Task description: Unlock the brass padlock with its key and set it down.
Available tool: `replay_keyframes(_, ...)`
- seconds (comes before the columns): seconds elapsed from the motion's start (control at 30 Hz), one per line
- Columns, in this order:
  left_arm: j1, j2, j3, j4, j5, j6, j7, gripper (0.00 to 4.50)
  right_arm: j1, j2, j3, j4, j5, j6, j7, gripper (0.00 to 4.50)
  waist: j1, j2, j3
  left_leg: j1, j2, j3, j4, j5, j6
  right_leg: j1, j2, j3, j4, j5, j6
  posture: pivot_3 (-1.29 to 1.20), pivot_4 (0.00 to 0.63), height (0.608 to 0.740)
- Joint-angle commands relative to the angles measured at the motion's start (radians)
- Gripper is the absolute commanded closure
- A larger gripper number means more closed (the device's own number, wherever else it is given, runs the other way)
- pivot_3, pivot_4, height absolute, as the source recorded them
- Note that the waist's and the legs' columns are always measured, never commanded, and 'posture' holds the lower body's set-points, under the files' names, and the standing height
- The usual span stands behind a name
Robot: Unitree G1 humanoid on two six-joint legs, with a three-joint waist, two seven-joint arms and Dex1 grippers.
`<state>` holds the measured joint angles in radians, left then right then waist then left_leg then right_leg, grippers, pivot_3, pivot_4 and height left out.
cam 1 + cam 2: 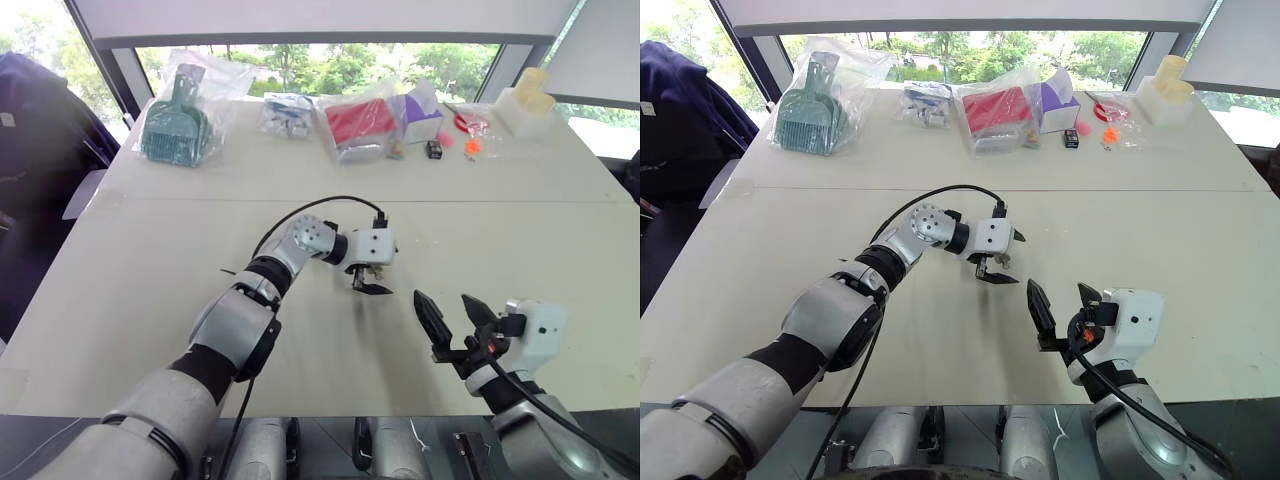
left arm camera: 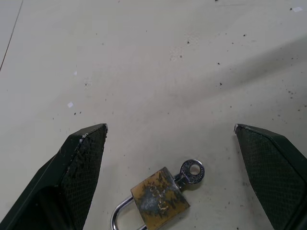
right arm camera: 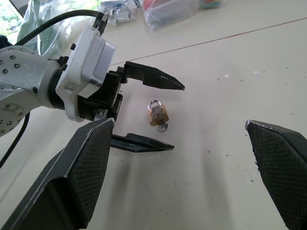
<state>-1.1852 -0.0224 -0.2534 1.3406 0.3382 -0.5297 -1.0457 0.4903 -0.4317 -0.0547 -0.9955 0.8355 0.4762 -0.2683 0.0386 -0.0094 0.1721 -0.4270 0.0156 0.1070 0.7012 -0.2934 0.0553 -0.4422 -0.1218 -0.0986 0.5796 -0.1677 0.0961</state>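
Observation:
The brass padlock (image 2: 158, 199) lies flat on the white table (image 1: 520, 240), its silvery shackle (image 3: 154, 102) pointing away from the key (image 2: 192, 171), which sticks out of the lock body. My left gripper (image 3: 178, 117) is open, low over the table, with one finger on each side of the padlock and touching neither it nor the key. In the head view the left gripper (image 1: 372, 285) sits mid-table. My right gripper (image 1: 442, 300) hovers open and empty a short way to its right, nearer the front edge, pointing at the padlock.
Along the far edge of the table lie a bagged green scoop (image 1: 178, 125), a bagged red item (image 1: 360, 125), a purple box (image 1: 420, 115), small black and orange trinkets (image 1: 455, 145) and a pale foam block (image 1: 527, 100). A black cable (image 1: 300, 210) loops over my left forearm.

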Motion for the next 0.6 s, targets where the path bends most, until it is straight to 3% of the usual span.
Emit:
replay_keyframes(0.03, -0.032, 0.005, 0.005, 0.002, -0.006, 0.044, -0.024, 0.07, 0.01, 0.017, -0.016, -0.024, -0.018, 0.001, 0.011, 0.0, 0.0, 0.0, 0.0, 0.0, 0.0, 0.0, 0.0, 0.0, 0.0, 0.0, 0.0, 0.0, 0.0, 0.0, 0.0, 0.0, 0.15, 0.735)
replay_keyframes(0.27, -0.088, 0.051, 0.076, 0.006, -0.061, 0.104, -0.058, 0.07, 0.047, 0.059, -0.002, -0.038, -0.061, -0.001, 0.022, 0.0, -0.001, 0.0, 0.0, 0.0, 0.0, 0.0, 0.0, 0.0, 0.0, 0.0, 0.0, 0.0, 0.0, 0.0, 0.0, 0.0, 0.15, 0.735)
replay_keyframes(0.6, -0.077, 0.042, -0.013, 0.031, 0.039, 0.145, -0.117, 0.07, 0.046, 0.08, -0.003, -0.035, -0.087, 0.019, 0.055, 0.0, 0.0, 0.0, 0.0, 0.0, 0.0, 0.0, 0.0, 0.0, 0.0, 0.0, 0.0, 0.0, 0.0, 0.0, 0.0, 0.0, 0.15, 0.735)
